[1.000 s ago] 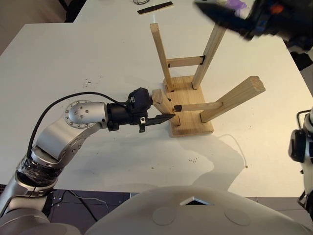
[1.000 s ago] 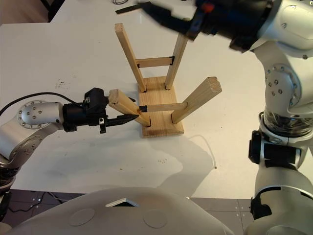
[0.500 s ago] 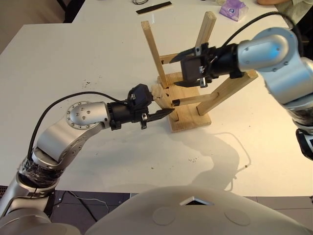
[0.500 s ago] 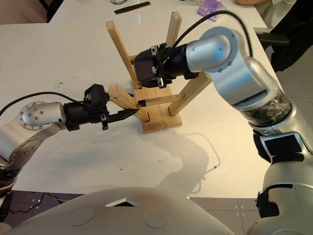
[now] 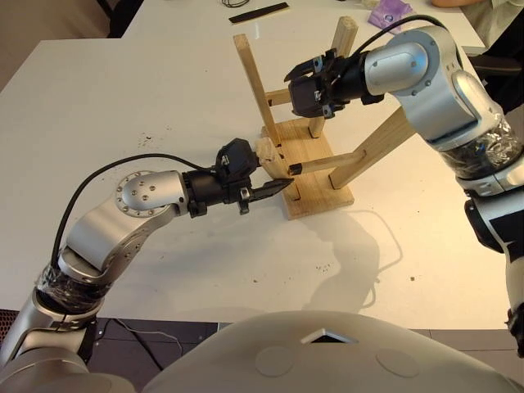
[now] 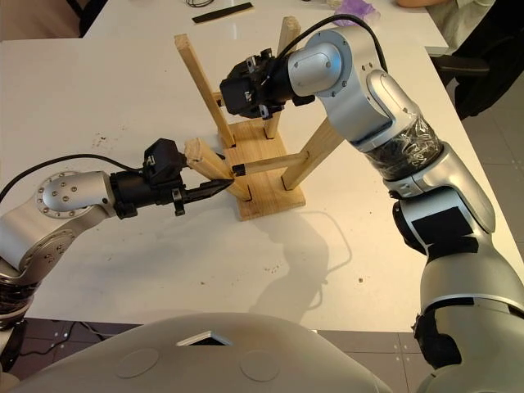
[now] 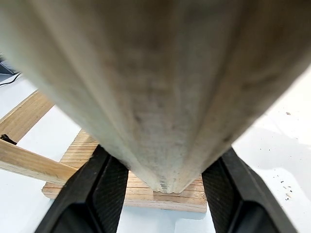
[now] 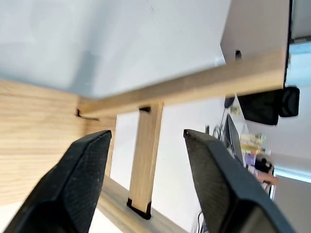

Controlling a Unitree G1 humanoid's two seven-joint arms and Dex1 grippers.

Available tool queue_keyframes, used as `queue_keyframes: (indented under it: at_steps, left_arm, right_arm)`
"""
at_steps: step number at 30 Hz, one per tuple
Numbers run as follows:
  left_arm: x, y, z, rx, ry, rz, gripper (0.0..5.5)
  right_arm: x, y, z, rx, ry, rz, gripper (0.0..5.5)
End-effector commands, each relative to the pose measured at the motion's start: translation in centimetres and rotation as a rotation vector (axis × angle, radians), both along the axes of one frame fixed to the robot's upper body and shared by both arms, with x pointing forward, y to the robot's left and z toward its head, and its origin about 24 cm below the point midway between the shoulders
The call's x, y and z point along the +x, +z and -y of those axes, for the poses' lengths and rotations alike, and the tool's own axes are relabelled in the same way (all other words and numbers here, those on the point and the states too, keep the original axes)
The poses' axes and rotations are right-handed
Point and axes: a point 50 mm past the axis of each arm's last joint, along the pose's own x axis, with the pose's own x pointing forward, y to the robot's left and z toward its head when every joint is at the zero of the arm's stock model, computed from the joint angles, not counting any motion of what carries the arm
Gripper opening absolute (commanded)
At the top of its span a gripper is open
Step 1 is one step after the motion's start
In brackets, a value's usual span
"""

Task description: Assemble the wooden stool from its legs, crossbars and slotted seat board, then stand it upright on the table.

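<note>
The wooden stool lies upside down on the white table, its slotted seat board (image 5: 318,178) flat and its legs pointing up. My left gripper (image 5: 275,187) is shut on the short near-left leg (image 5: 265,153), which leans outward; in the left wrist view this leg (image 7: 160,87) sits between the black fingers (image 7: 95,194). My right gripper (image 5: 306,92) stands open at the far crossbar (image 5: 280,97), between the two tall far legs (image 5: 252,82). In the right wrist view, that crossbar (image 8: 145,155) runs between the spread fingers (image 8: 82,179). The near crossbar (image 5: 327,164) joins the slanted right leg (image 5: 381,143).
A black strip (image 5: 259,12) and a purple packet (image 5: 390,15) lie at the far edge of the table. Dark specks (image 5: 147,137) dot the tabletop to the left. The front of the table (image 5: 246,270) is bare.
My right arm swung down from the far right and brought its gripper to the far crossbar. The stool tipped slightly leftward. My left gripper kept its hold on the leg.
</note>
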Motion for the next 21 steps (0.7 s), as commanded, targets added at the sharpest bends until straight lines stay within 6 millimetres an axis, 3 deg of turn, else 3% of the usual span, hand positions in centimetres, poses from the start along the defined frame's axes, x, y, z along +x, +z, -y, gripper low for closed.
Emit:
queue_keyframes:
  at_steps: [1,6,8,12,14,17,19,21]
  left_arm:
    - [-0.2,-4.8,-2.3,0.216,0.139,-0.226,2.08]
    - [0.1,-5.0,-2.5,0.233,0.146,-0.226,2.08]
    - [0.2,-5.1,-2.5,0.239,0.146,-0.224,2.08]
    - [0.5,-5.1,-2.5,0.244,0.143,-0.221,2.08]
    - [0.5,-5.1,-2.5,0.247,0.138,-0.220,2.08]
    - [0.6,-5.2,-2.5,0.254,0.130,-0.220,2.08]
    - [0.5,-5.2,-2.6,0.261,0.126,-0.223,2.08]
    - [0.5,-5.3,-2.7,0.269,0.125,-0.226,2.08]
  right_arm:
    - [-2.8,-3.1,0.6,-0.106,0.131,-0.255,2.77]
    - [-6.9,-3.7,1.0,-0.163,0.310,-0.495,2.77]
    - [-7.0,-3.5,0.8,-0.141,0.318,-0.505,2.77]
    - [-5.2,-2.5,-0.3,-0.029,0.258,-0.382,2.77]
    - [-4.1,-0.5,-1.0,0.119,0.216,-0.308,2.77]
    - [-2.6,4.5,-1.2,0.454,0.137,-0.217,2.77]
    - [-2.2,8.0,-0.3,0.703,0.089,-0.220,2.77]
    - [-1.8,10.3,2.1,0.913,0.016,-0.229,2.77]
